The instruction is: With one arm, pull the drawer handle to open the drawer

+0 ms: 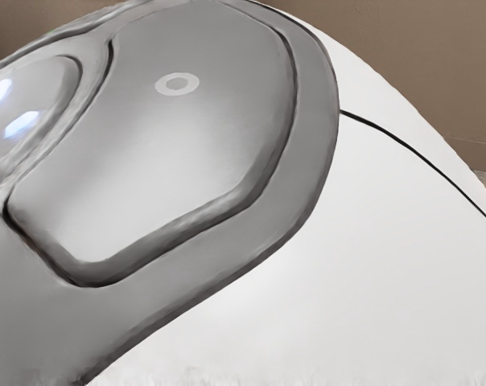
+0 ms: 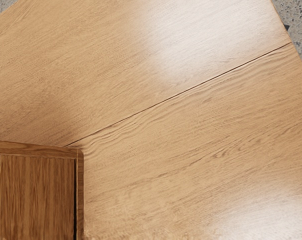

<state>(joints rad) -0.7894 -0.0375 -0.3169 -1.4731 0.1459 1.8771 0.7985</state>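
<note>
While the wrist camera looks down on the pale desk [image 2: 201, 150], this reads as the approach step: next the arm [image 1: 227, 177] must reach the drawer unit [image 2: 36, 200] (darker oak grain, framed panel, standing on the desk off to one side) and meet its handle. Whether the fingers are spread or pressed together, I cannot tell.

Oak-grain tabletop [image 2: 191, 160] w/ a straight seam [image 2: 191, 89] across it, glare patches; grey speckled floor [image 2: 298, 20] past its corner; brown wall [image 1: 420, 48].
</note>
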